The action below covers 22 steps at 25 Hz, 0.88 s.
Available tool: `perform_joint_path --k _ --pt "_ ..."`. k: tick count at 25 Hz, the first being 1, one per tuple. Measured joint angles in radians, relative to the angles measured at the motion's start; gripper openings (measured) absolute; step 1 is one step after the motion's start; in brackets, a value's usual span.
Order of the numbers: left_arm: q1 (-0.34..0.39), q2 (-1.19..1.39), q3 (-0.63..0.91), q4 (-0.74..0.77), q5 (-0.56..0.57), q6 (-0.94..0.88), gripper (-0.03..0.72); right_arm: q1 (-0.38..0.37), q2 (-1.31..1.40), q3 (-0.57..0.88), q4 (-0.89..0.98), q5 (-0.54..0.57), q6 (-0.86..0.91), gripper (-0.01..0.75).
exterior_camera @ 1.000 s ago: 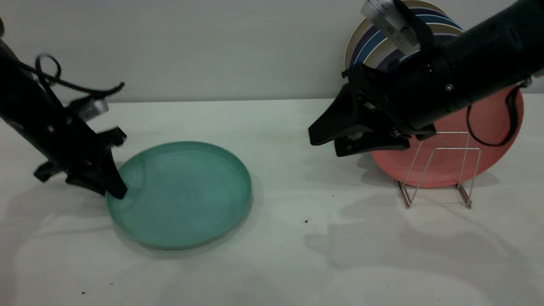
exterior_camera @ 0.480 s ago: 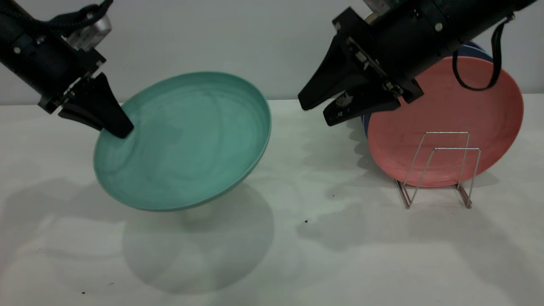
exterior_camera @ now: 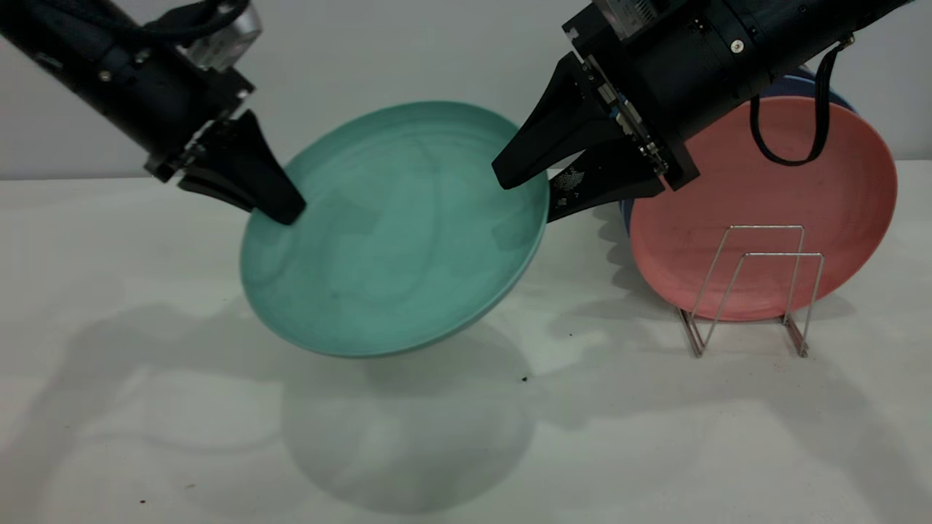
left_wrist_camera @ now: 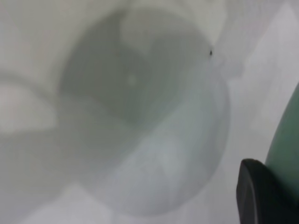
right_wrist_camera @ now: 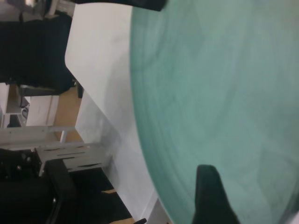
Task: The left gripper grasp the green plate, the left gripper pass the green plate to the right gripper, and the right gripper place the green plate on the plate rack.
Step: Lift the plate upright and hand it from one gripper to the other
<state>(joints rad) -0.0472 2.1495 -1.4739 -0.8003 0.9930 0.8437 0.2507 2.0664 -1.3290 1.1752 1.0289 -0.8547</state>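
Note:
The green plate (exterior_camera: 393,233) hangs tilted in the air above the table, its face toward the camera. My left gripper (exterior_camera: 280,211) is shut on its upper left rim. In the left wrist view one black finger (left_wrist_camera: 259,196) lies against the green plate's edge (left_wrist_camera: 287,140). My right gripper (exterior_camera: 528,193) is open at the plate's right rim, one finger in front of the plate and one behind it, still apart. In the right wrist view the green plate (right_wrist_camera: 224,93) fills the picture behind one finger (right_wrist_camera: 212,196). The plate rack (exterior_camera: 750,291) stands at the right.
A salmon-pink plate (exterior_camera: 764,182) leans upright in the rack, with blue plates (exterior_camera: 819,80) behind it against the wall. The plate's shadow falls on the white table (exterior_camera: 145,437) below.
The left gripper has lifted the green plate off the table and carried it up and right. The right gripper has come to the plate's right rim, fingers on either side.

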Motion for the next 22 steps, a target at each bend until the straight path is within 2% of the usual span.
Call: perform_joint_path --k 4,6,10,12,14,22 --pt "-0.029 0.000 0.000 -0.009 -0.020 0.001 0.015 -0.001 0.001 0.000 0.004 -0.016 0.000 0.452" --pt "-0.041 0.000 0.000 -0.032 -0.020 0.001 0.015 -0.001 0.003 0.000 0.009 -0.019 0.000 0.385" --pt "-0.047 0.000 0.000 -0.073 -0.018 0.000 0.042 -0.002 0.003 0.000 0.003 -0.030 0.000 0.170" --pt "-0.047 0.000 0.000 -0.090 -0.019 0.000 0.080 -0.004 0.006 0.000 -0.003 -0.044 -0.009 0.158" --pt "-0.048 0.000 0.000 -0.102 -0.016 0.000 0.146 -0.004 0.006 0.000 0.000 -0.049 -0.022 0.153" --pt "-0.048 -0.060 0.000 -0.111 0.002 -0.012 0.579 -0.045 -0.047 0.000 -0.046 -0.069 -0.075 0.094"
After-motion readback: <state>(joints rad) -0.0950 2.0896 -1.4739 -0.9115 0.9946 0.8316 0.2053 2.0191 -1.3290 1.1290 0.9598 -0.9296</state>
